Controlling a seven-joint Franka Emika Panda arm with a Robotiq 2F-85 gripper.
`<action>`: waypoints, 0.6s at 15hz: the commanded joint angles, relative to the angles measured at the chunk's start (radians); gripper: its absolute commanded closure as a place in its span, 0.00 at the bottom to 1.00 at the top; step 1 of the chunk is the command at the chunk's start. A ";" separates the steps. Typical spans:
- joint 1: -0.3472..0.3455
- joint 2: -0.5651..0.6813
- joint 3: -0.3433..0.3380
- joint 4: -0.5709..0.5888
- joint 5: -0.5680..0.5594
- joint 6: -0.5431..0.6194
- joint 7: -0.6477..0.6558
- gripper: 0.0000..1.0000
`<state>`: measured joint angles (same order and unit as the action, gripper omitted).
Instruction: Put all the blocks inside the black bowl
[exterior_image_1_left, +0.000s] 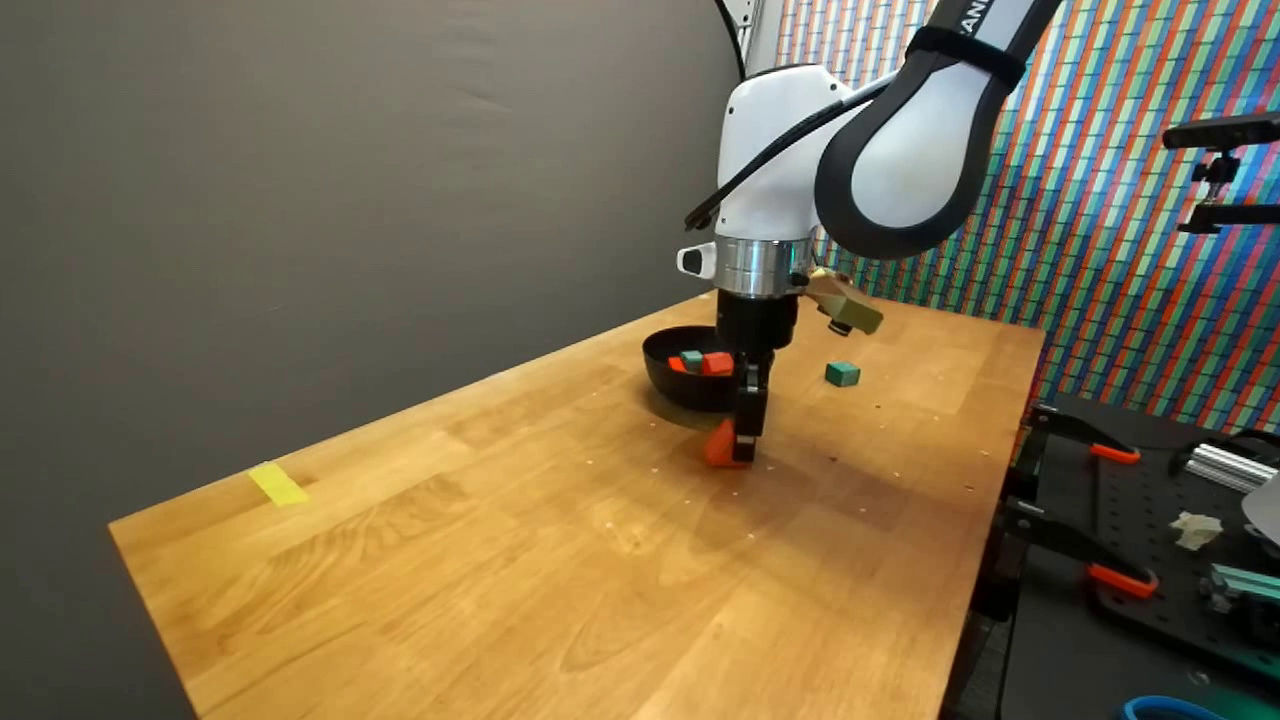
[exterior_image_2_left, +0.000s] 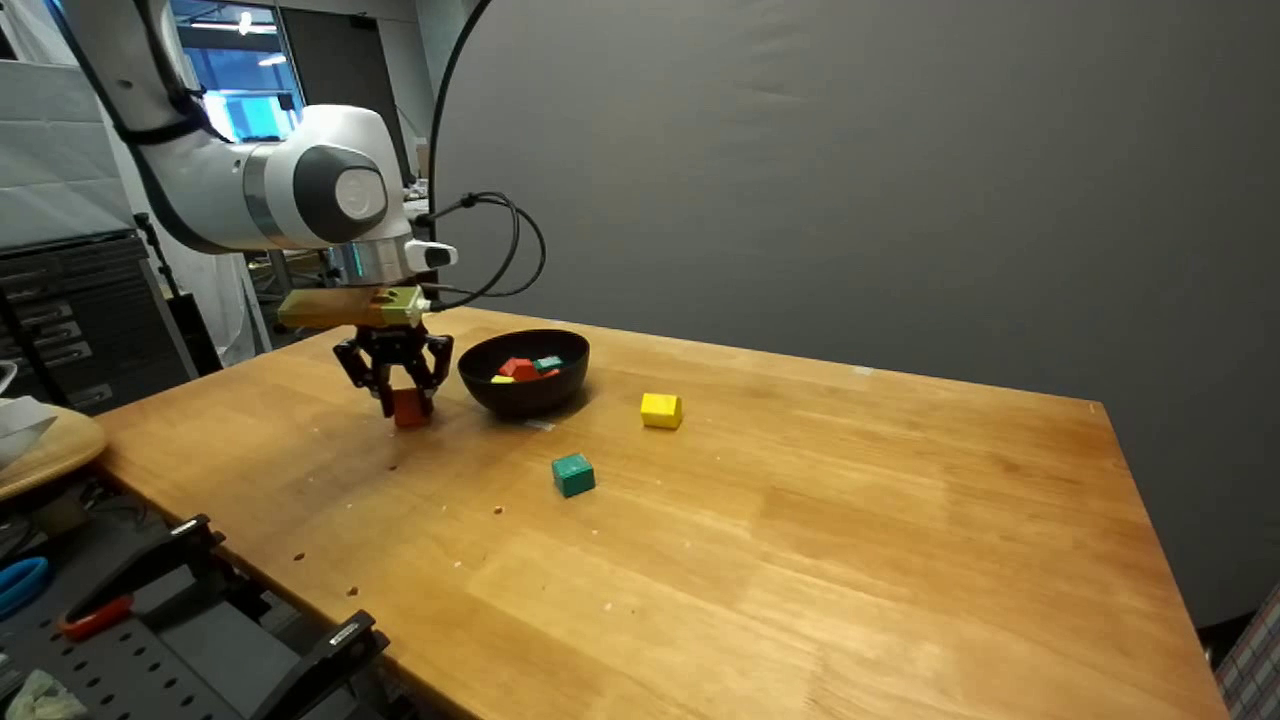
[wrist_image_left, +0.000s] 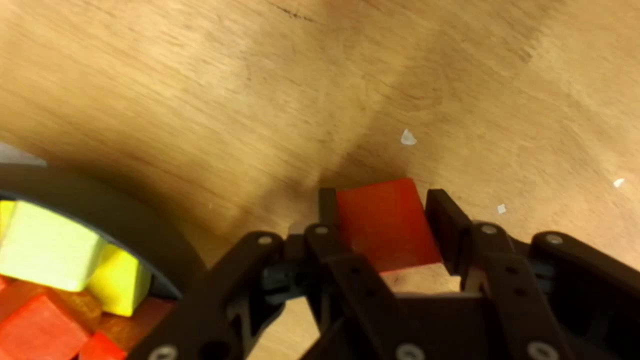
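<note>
One red block (wrist_image_left: 387, 225) stands on the counter (exterior_image_2_left: 860, 560) just beside the black bowl (exterior_image_2_left: 525, 402). In the wrist view its face looks roughly square, so I cannot tell a long axis, and its sides are turned slightly against the fingers (wrist_image_left: 447, 232). In an exterior view the green block (exterior_image_2_left: 572, 476) has an upright edge toward the camera, and the yellow block (exterior_image_2_left: 661, 411) lies with its wider face that way, its longer side running about left to right. Inside the bowl lie red blocks (wrist_image_left: 42, 325), yellow blocks (wrist_image_left: 50, 247) and at least one green piece (exterior_image_2_left: 548, 364).

The gripper (wrist_image_left: 385, 215) points straight down, its fingers standing apart with one close along each side of the red block; whether both press on it I cannot tell. The robot arm (exterior_image_2_left: 290, 195) slants in from above and turns upright over the gripper, which is low at the counter.

In the wrist view the gripper overlaps the bowl's wall; whether they touch I cannot tell. On the gripper's other side, wood reaches to a counter edge lined with clamps (exterior_image_2_left: 325, 655). A grey wall (exterior_image_2_left: 830, 180) stands behind the far edge, and in an exterior view a yellow strip (exterior_image_1_left: 278, 484) lies at that edge. Past the yellow block, away from the arm, a broad stretch of counter runs to its end.
</note>
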<state>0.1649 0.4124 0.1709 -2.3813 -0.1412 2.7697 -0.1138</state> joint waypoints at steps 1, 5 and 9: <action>-0.020 -0.032 0.022 -0.017 0.027 -0.002 -0.030 0.75; -0.024 -0.165 0.027 -0.080 0.022 0.012 -0.036 0.75; -0.031 -0.377 0.007 -0.165 0.024 0.088 -0.014 0.75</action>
<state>0.1544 0.2287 0.1829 -2.4430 -0.1393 2.8030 -0.1259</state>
